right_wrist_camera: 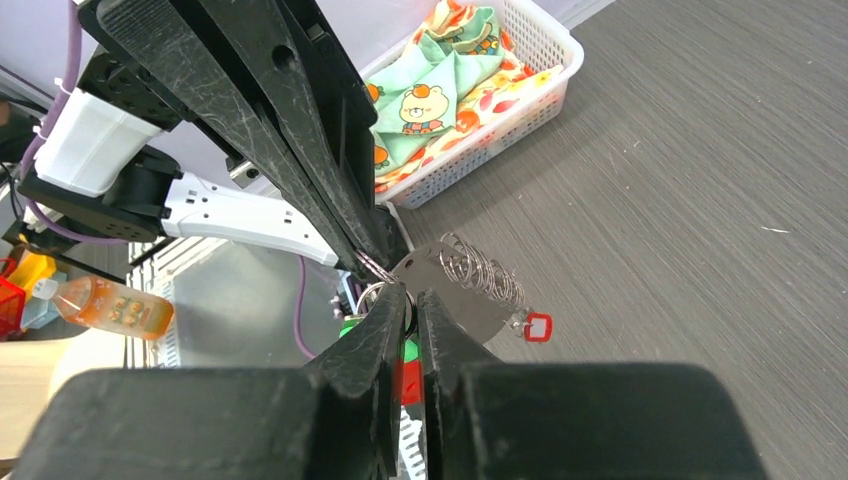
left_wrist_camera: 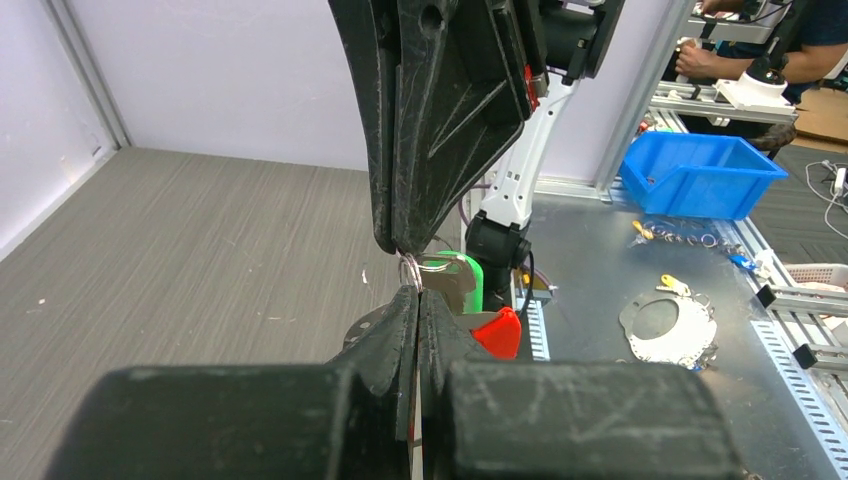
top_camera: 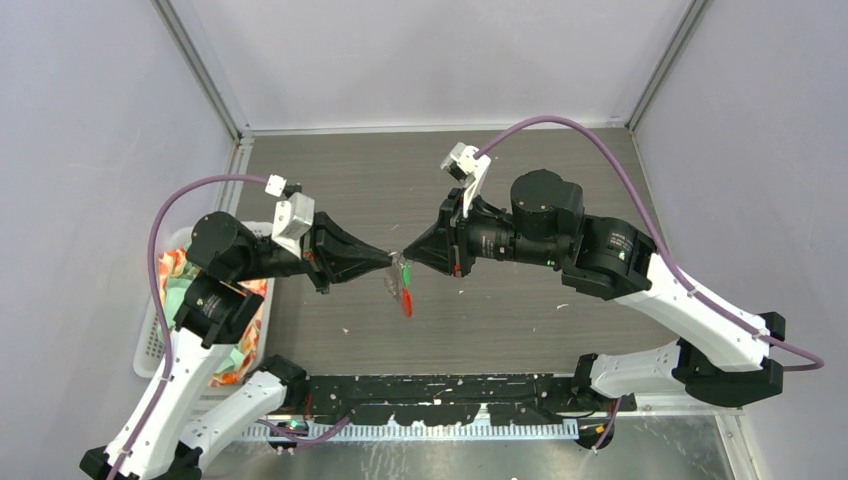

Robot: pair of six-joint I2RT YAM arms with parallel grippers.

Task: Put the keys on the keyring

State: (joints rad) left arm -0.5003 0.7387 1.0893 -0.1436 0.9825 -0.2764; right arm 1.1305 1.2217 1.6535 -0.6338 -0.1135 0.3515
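I see pale lilac walls (top_camera: 420,60) closing in the grey wood-grain table (top_camera: 560,160) on three sides, with a white basket (top_camera: 150,340) of patterned cloth at its left edge.

keyring (left_wrist_camera: 410,270) bright bare metal, key head (left_wrist_camera: 479,290) glossy green plastic, gripper fingers (right_wrist_camera: 270,120) scuffed matt black plastic, table (top_camera: 520,310) matt dark woodgrain.

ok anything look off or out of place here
Nothing looks damaged or spilled. The left gripper and right gripper meet tip to tip above the table, both shut on the keyring, with the green key and red key dangling below. Only a few pale specks lie scattered on the table.
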